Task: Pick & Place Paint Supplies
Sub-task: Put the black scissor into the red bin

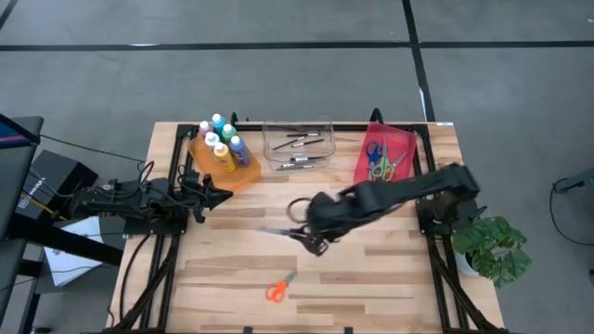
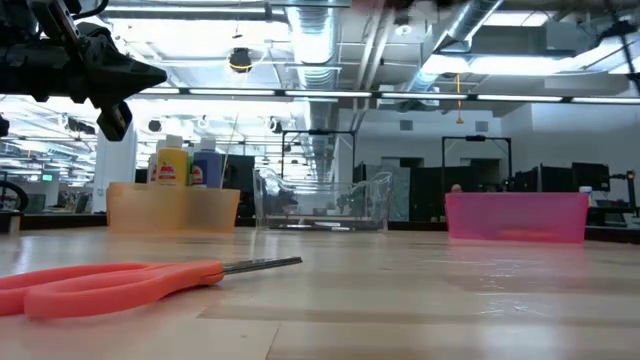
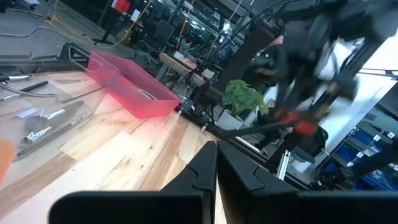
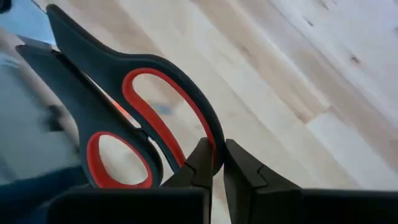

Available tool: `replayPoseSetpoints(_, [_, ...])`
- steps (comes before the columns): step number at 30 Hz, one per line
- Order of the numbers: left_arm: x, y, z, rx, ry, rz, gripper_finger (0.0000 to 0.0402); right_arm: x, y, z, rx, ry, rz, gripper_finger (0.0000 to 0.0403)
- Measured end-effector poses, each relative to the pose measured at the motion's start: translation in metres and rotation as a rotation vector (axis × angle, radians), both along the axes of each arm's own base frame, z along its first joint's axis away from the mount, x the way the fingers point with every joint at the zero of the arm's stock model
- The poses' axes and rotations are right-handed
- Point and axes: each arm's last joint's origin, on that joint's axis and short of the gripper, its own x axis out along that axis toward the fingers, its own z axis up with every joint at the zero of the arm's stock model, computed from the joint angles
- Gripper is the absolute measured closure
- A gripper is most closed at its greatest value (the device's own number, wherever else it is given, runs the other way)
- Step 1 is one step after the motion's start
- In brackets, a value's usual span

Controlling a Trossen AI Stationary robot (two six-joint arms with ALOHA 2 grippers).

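Right gripper (image 4: 216, 163) is clamped tight on the rim of one handle loop of the black-and-red scissors (image 4: 134, 118), its two fingers pinching that loop from either side with barely a sliver between them. From above, that gripper (image 1: 314, 243) sits near the middle of the table (image 1: 390, 278), the scissors' grey blades (image 1: 275, 232) poking out toward the left arm's side. The pair is lifted well clear of the wood.

Nearer the front edge, apart from all that, lies a pair of orange scissors (image 1: 277, 289), flat on the boards, closed, blades pointing toward the back; in the low view they (image 2: 120, 284) stretch across the foreground.

Along the back edge, three bins in a row. Orange bin (image 1: 225, 169) holds the paint bottles (image 1: 221, 141) standing upright in a cluster. Beside it the clear bin (image 1: 299, 147) has thin dark paintbrushes (image 1: 299, 141) lying in it. Then the red bin (image 1: 386, 156), with a couple of small scissors (image 1: 380, 167) inside, green handles showing.

Left gripper (image 1: 215, 193) waits at the table's left side, just in front of the orange bin, fingers pressed together and holding nothing (image 3: 215, 163).

A potted plant (image 1: 492, 247) stands off the table's right edge.
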Motion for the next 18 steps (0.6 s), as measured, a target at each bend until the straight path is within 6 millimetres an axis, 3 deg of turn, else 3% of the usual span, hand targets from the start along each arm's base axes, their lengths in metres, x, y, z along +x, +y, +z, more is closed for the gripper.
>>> replayPoseSetpoints(4, [0.000, 0.000, 0.000, 0.000, -0.002, 0.000, 0.0396, -0.037, 0.000, 0.047, 0.035, -0.154, -0.033, 0.0392])
replayPoseSetpoints(8, [0.000, 0.000, 0.000, 0.000, -0.003, 0.000, 0.0396, -0.072, -0.001, 0.079, 0.026, -0.265, -0.085, 0.0392])
replayPoseSetpoints(18, [0.000, 0.000, 0.000, 0.000, -0.004, 0.000, 0.0396, -0.141, -0.012, 0.118, -0.139, -0.441, -0.218, 0.0392])
